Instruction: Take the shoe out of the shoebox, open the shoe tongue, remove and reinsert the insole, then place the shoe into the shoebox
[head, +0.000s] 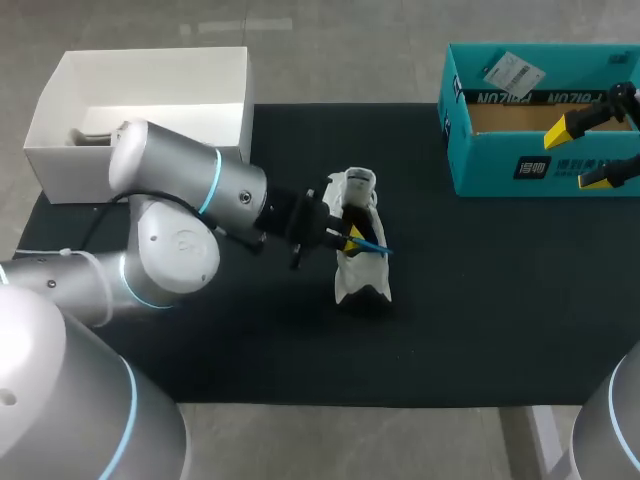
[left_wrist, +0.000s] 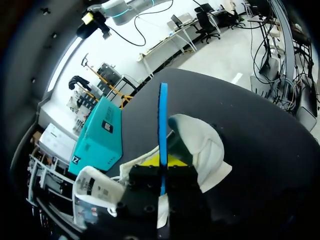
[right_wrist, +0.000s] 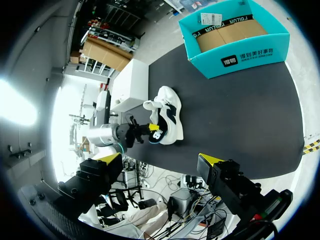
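We pinch the blue insole (head: 375, 246) in our left end effector (head: 352, 238) at the mouth of the white shoe (head: 360, 275) on the table (head: 480, 300), seemingly to slide it through, while our right end effector (head: 578, 155) hangs spread open over the teal shoebox (head: 500, 170).

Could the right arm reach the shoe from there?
Probably yes: only bare mat lies between the right gripper and the shoe, though the left gripper, gripping the insole, crowds one side.

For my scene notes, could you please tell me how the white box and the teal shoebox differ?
The white box is plain; the teal shoebox bears print. The white box is white inside, the teal shoebox brown cardboard. Both stand open at the black mat's far edge.
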